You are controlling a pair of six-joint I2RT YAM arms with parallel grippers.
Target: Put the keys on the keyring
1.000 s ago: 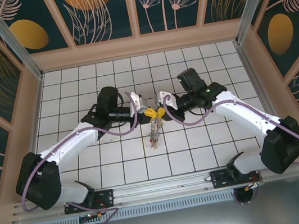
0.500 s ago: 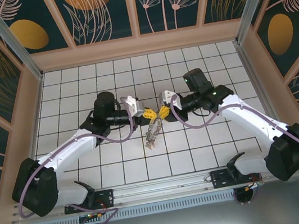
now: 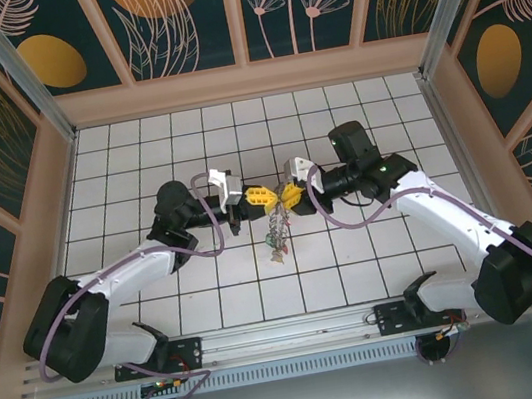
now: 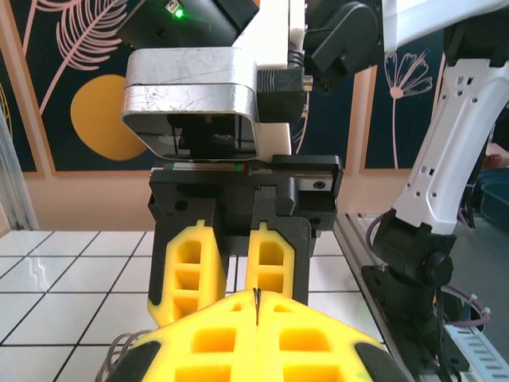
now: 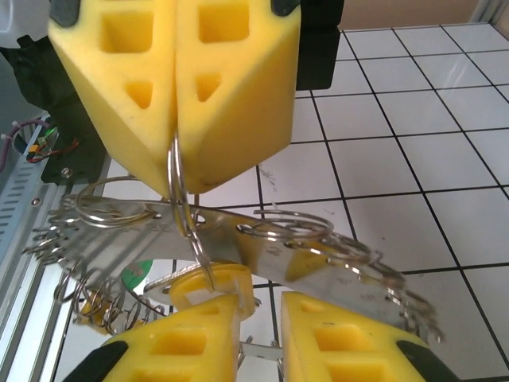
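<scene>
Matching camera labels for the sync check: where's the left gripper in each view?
Top external: left gripper at centre, tips pointing right toward the right gripper.
Left wrist: left gripper at bottom centre, shut.
Right wrist: left gripper at top left, pinching a wire ring.
Shared landmark: the right gripper, directly opposite it in all three.

I find nothing to read here: no lettering, label, brand, number or sign is legible on anything I can see.
</scene>
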